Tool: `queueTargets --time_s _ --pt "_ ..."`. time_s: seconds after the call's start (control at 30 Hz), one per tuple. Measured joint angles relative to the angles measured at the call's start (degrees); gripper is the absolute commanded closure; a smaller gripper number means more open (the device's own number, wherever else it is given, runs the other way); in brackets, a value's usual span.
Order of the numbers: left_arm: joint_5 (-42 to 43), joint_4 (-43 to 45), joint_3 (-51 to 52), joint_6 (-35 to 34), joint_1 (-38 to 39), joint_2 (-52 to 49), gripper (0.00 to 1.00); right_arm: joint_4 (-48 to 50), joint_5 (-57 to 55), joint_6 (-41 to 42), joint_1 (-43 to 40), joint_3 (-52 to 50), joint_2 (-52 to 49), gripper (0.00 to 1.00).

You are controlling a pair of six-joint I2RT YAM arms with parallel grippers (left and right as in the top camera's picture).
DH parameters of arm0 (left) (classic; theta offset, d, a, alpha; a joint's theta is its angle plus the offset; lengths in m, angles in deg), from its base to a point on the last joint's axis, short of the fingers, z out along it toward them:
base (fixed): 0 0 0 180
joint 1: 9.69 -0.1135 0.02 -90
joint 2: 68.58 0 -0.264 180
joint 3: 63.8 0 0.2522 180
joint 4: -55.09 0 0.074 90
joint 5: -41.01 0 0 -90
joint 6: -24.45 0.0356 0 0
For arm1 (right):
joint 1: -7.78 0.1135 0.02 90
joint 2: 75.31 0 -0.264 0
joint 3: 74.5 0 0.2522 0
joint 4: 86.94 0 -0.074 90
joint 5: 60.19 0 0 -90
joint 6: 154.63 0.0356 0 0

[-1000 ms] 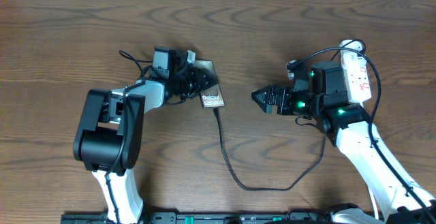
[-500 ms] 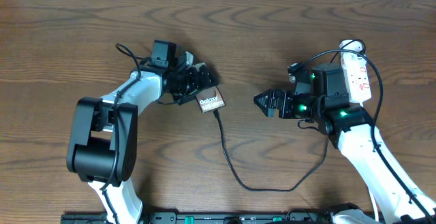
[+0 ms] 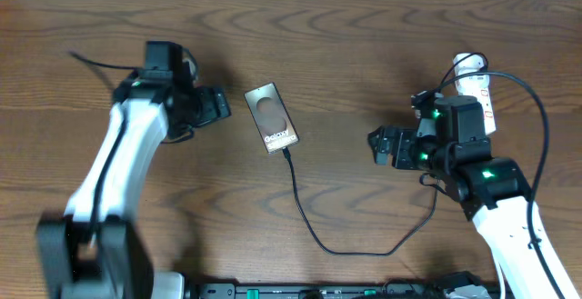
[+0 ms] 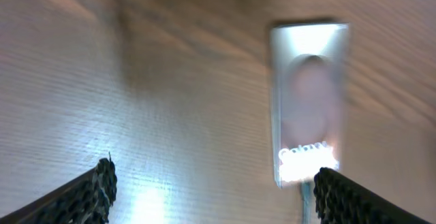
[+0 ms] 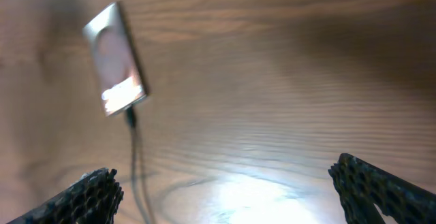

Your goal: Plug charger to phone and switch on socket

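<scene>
phone (image 3: pixel 272 116) flat, face up, just 11 o'clock of table (image 3: pixel 364 44) centre. charger (image 3: pixel 305 217) tip touches its 5 o'clock short edge; cable drops to 6, loops toward 3 and goes under my R arm (image 3: pixel 509 208). socket (image 3: pixel 479 94) far out at 2 o'clock, partly hidden; switch state can't tell. L gripper (image 3: pixel 216 105) at phone's 9 o'clock, near, no contact, jaws wide apart, empty. R gripper (image 3: pixel 382 144) at phone's 3-4 o'clock, well apart, jaws wide apart, empty.
</scene>
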Motion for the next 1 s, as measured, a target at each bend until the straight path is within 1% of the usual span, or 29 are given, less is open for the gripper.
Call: queueTargets --time_s 0.17,0.3,0.4,0.57,0.67,0.8,1.0 --pt "-0.3 -7.2 -0.5 5.6 0.2 13.9 0.09 -3.4 -5.8 0.0 -0.6 2.8 0.6 0.01" --pt "-0.4 -11.4 -0.4 9.0 0.2 22.4 0.09 -5.6 -7.5 0.3 -3.8 3.0 0.7 0.01" --pt "-0.3 -11.5 0.4 10.3 0.2 28.1 0.09 -6.3 -8.1 0.3 -7.1 3.0 0.7 0.01" --pt "-0.3 -11.8 4.9 11.3 0.2 37.6 0.08 -5.5 -8.4 -0.8 -13.5 3.0 0.7 0.01" --pt "-0.3 -12.1 6.9 11.5 0.2 40.2 0.08 -3.9 -8.9 -1.7 -17.0 3.0 0.7 0.01" --pt "-0.3 -12.3 7.3 11.5 0.2 40.0 0.08 -0.2 -9.8 -2.5 -22.7 3.0 -0.6 0.01" --pt "-0.3 -12.3 7.3 11.5 0.2 39.4 0.08 6.4 -10.6 -2.8 -29.3 3.1 -6.9 0.01"
